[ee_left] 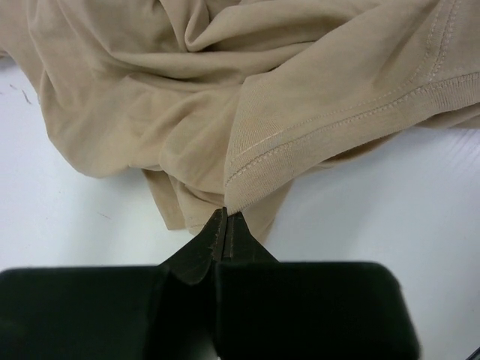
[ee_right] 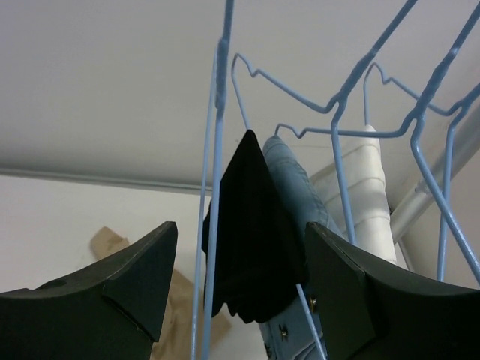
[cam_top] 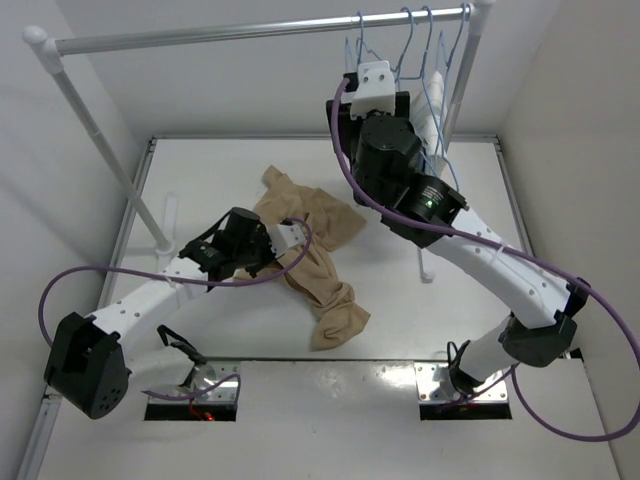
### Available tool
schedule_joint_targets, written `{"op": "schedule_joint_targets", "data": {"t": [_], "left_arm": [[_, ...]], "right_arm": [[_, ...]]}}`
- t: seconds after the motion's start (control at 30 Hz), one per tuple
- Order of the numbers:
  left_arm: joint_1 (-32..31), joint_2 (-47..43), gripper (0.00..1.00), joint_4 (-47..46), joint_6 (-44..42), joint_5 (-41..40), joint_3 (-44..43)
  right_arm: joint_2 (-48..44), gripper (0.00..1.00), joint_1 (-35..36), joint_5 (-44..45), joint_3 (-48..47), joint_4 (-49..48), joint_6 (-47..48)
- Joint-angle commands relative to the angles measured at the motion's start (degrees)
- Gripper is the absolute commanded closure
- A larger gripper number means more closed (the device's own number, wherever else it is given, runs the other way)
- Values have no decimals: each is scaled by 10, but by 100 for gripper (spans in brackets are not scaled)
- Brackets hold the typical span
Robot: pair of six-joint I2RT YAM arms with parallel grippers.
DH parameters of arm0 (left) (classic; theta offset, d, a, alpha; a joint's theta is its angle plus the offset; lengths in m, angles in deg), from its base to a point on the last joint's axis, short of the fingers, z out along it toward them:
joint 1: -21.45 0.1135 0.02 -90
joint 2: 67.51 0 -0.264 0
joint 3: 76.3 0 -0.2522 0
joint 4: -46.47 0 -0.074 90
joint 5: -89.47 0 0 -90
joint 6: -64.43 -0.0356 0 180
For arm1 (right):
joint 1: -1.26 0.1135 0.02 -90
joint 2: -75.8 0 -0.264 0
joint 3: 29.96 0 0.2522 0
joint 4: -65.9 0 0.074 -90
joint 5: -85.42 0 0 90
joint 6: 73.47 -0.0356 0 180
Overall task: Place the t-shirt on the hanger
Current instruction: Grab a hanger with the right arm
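Observation:
The tan t-shirt lies crumpled in the middle of the white table. My left gripper is at its left side. In the left wrist view the jaws are pressed together on a corner of the shirt's stitched hem. My right gripper is raised to the rail and open. A thin light-blue wire hanger hangs between its fingers, nearer the left one, untouched. Behind that hanger hang a black garment and a light-blue one.
Several light-blue hangers hang at the right end of the silver rail. The rail's slanted left leg and white right post stand on the table. A white garment hangs furthest back.

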State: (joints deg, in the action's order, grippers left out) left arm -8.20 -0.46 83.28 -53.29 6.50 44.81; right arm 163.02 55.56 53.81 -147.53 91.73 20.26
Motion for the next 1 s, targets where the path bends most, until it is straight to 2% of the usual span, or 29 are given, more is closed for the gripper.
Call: {"op": "schedule_joint_targets", "data": {"t": [0.0, 0.17, 0.33, 0.4, 0.47, 0.67, 0.97], "left_arm": [[-1, -18, 100, -13, 10, 11, 3], [-1, -18, 100, -13, 10, 11, 3], [-1, -18, 100, -13, 10, 11, -2], [-1, -24, 100, -13, 10, 11, -2], [-1, -24, 100, -13, 10, 5, -2], [-1, -24, 100, -13, 10, 5, 3], [-1, -24, 100, -13, 10, 5, 3]], "right_arm": [[-6, 30, -24, -4, 19, -11, -27], [-1, 35, -52, -56, 40, 3, -54], [4, 56, -75, -81, 60, -5, -66], [-1, 83, -81, -101, 69, -19, -66], [-7, 99, -86, -118, 75, -19, -66], [-19, 100, -86, -168, 75, -26, -52], [-30, 100, -86, -202, 54, -97, 61]]}}
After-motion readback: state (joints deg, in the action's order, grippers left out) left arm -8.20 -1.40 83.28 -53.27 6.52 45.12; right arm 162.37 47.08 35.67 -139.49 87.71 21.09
